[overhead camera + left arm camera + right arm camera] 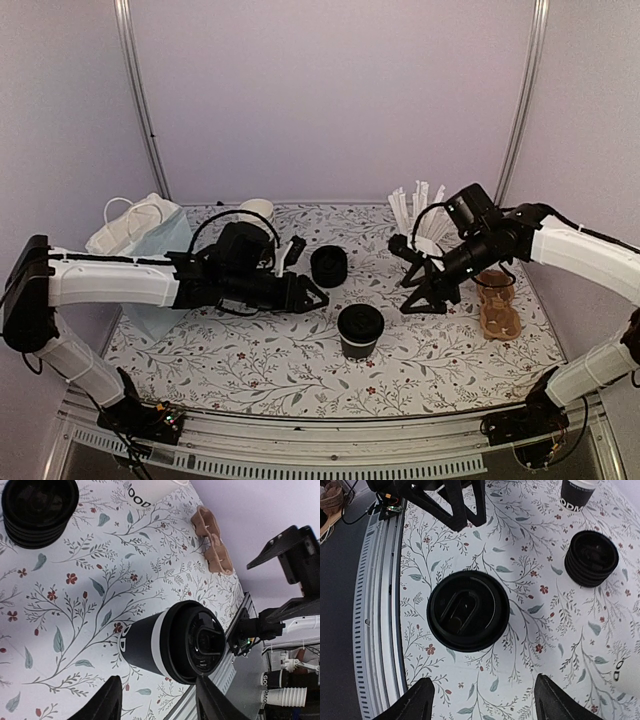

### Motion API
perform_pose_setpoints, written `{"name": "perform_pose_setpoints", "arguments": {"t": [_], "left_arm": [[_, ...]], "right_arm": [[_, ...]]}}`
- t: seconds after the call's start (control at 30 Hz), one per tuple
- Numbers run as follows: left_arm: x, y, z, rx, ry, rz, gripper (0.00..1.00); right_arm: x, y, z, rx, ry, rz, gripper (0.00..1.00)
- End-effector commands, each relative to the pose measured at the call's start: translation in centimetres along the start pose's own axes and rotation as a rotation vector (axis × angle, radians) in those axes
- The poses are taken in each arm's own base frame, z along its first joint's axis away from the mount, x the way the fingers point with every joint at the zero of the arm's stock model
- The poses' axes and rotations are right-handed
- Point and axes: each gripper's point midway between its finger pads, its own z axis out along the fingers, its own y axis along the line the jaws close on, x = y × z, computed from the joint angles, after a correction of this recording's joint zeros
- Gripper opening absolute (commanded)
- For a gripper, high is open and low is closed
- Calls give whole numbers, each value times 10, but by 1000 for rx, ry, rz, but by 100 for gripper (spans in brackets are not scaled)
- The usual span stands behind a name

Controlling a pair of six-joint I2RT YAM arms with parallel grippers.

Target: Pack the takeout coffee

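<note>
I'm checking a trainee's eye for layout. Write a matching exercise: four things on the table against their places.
Things:
1. lidded cup
2. lid stack
3. carrier
4. bag

Places:
A. back left
B. right side
C. front centre
D. middle, just behind the lidded cup

Pairs: 1-C, 2-D, 3-B, 4-A

Lid stack (329, 266), cardboard carrier (497, 305), straws (415, 208)

Bare bench (250, 370) rings the takeout coffee (360, 330); the lid stack (329, 266), apart behind it, is the nearest obstacle.
</note>
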Motion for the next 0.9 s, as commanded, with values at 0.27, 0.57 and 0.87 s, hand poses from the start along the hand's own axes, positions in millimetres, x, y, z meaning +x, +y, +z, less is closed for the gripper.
{"name": "perform_pose_setpoints", "arguments": {"t": [0.27,0.57,0.87], "left_arm": [[25,-23,39,112,37,-121,60],[25,-24,51,123,52,-124,67],[33,-13,61,73,96,-110,64]], "right_arm": [[24,10,31,-142,-240,352,64],[18,7,35,-273,-299,440,67],[28,-7,56,-321,-279,548,66]]}}
